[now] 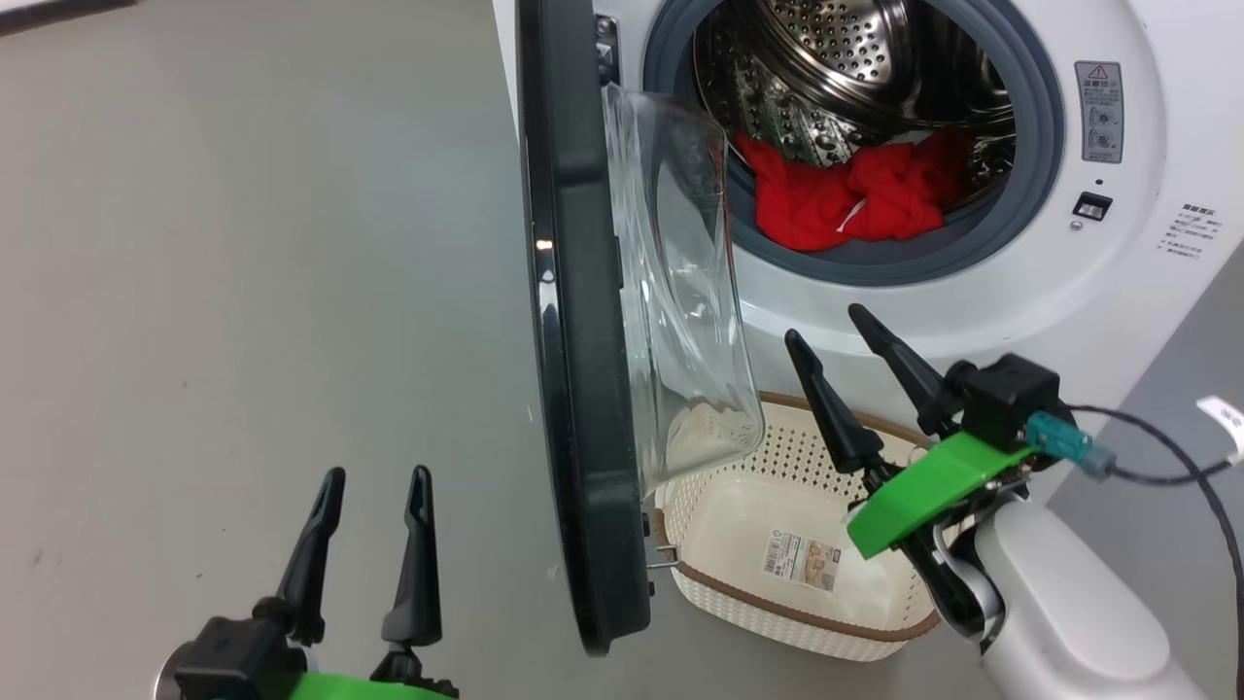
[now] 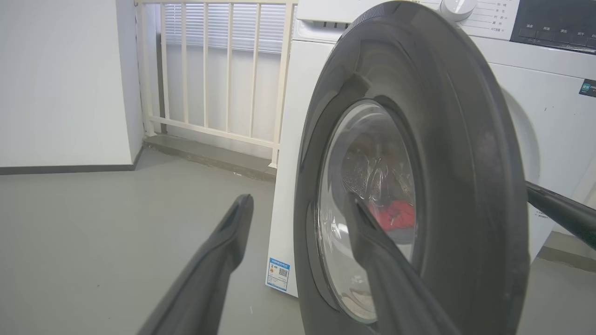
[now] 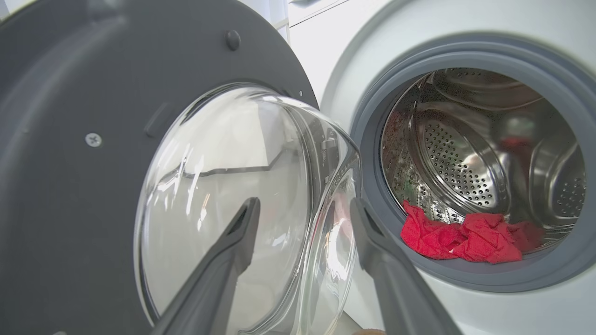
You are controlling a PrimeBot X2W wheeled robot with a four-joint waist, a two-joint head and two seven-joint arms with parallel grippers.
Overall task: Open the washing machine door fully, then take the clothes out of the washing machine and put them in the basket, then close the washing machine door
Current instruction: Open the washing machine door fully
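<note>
Head view: clothes (image 1: 855, 199) heaped low in washing machine (image 1: 972, 311) drum, far beyond right end effector (image 1: 824, 324), long axis left-right. Spread, empty, above basket (image 1: 787, 447); farther than left end effector (image 1: 377, 472), spread too, left of edge-on washing machine door (image 1: 573, 340).

Surroundings, left wrist view. Smooth grey floor (image 2: 93, 242), matt, with a few small specks. Plain white wall (image 2: 60, 79) at left, edged at its foot by a dark skirting strip (image 2: 65, 169). Cream railing (image 2: 205, 70) of upright bars stands on a low grey kerb (image 2: 209, 158) — behind the bars, pale slatted blinds (image 2: 219, 28). Head view: the same grey floor, faintly scuffed.
</note>
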